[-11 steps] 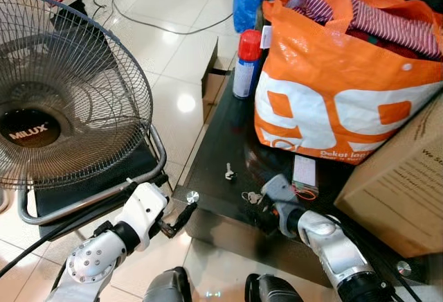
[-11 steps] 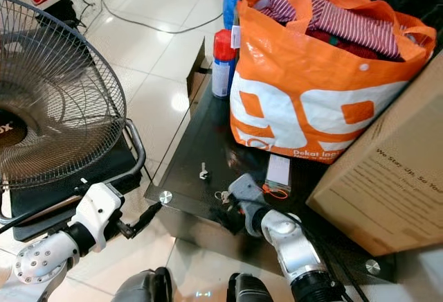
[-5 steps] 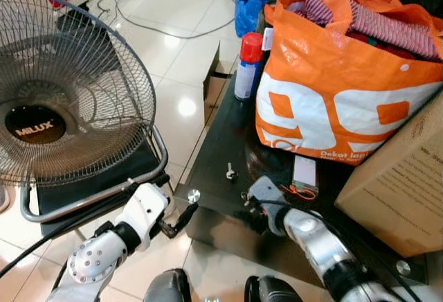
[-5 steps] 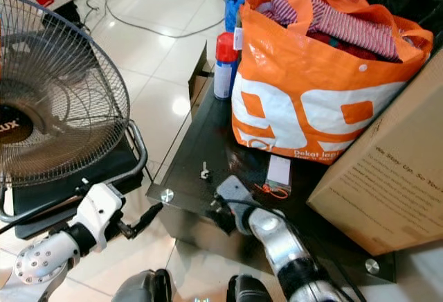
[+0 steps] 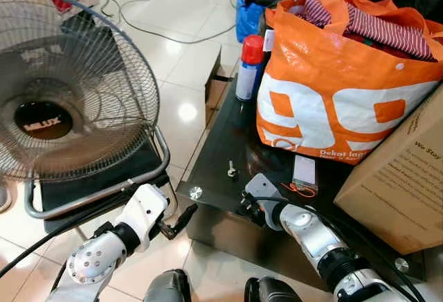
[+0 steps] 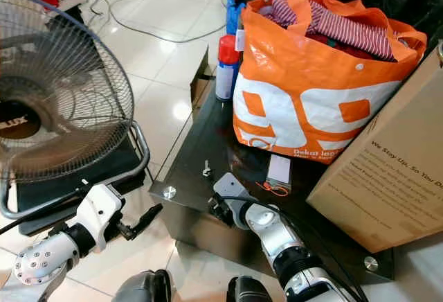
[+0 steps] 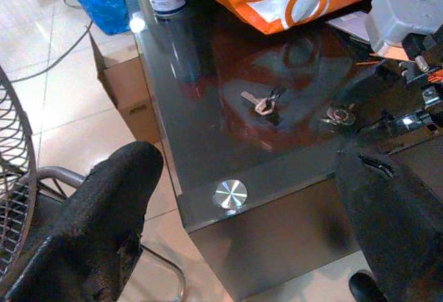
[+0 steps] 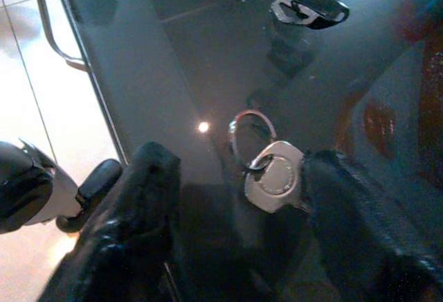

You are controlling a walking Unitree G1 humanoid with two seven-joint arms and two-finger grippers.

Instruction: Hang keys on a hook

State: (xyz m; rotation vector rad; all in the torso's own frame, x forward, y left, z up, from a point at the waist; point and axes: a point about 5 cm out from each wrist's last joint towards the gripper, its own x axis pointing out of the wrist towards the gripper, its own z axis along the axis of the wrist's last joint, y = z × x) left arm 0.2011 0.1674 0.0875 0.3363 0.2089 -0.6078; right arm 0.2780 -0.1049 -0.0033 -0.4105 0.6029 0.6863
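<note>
On the dark glass counter [image 5: 221,143], near the orange bag [image 5: 339,94], the right claw [image 8: 239,198] straddles the ringed key [image 8: 273,176] with fingers parted, gripping nothing, while the left claw [image 7: 242,198] hangs open off the counter's corner.

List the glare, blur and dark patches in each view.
Left eye view: ceiling light glares off the floor tiles; the fan grille looks slightly smeared. Left wrist view: bright reflections on the glass table. Right wrist view: dim overall, the right gripper fingers blurred around the keys.
</note>
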